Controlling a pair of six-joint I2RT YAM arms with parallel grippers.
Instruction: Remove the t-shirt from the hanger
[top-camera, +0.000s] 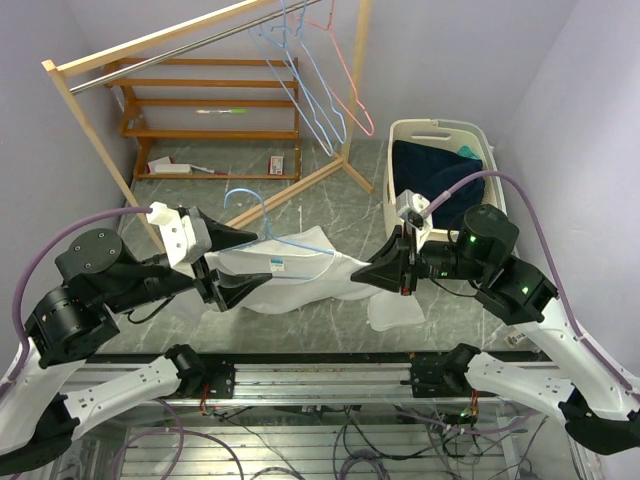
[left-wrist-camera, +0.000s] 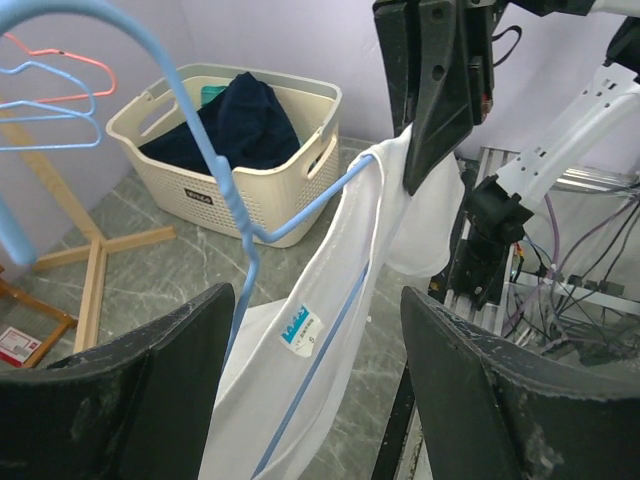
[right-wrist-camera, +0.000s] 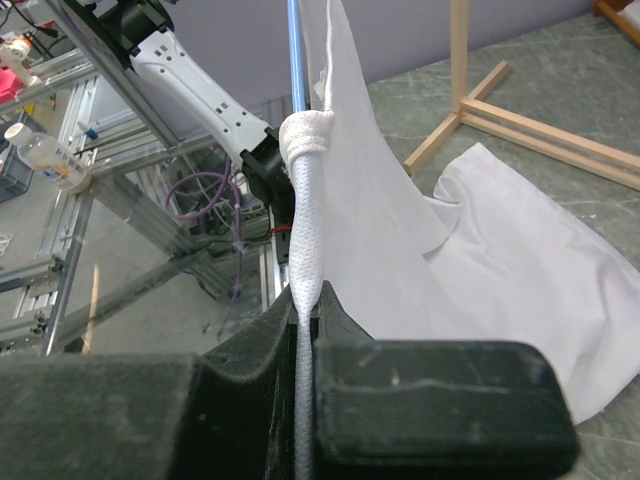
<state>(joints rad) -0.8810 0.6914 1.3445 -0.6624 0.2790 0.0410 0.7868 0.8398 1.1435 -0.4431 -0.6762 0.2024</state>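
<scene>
T-shirt (top-camera: 300, 280), white, slung between your arms on the blue hanger (left-wrist-camera: 212, 150): right pincer (top-camera: 362, 272) clamped on its bunched shoulder, left pincer (top-camera: 262, 260) open astride the collar; an uneven pull could snag the neckline on the hanger.

Grey marbled bench (top-camera: 340, 215) carrying laundry gear

A cream laundry basket (top-camera: 441, 126) stands at the far right. The wooden clothes rack (top-camera: 300, 185) plants its feet mid-bench, with a low wooden shelf (top-camera: 210, 133) at the far left. A small box (top-camera: 277, 163) lies at the shelf's foot, and the white t-shirt (top-camera: 290, 288) trails onto the near part.
</scene>
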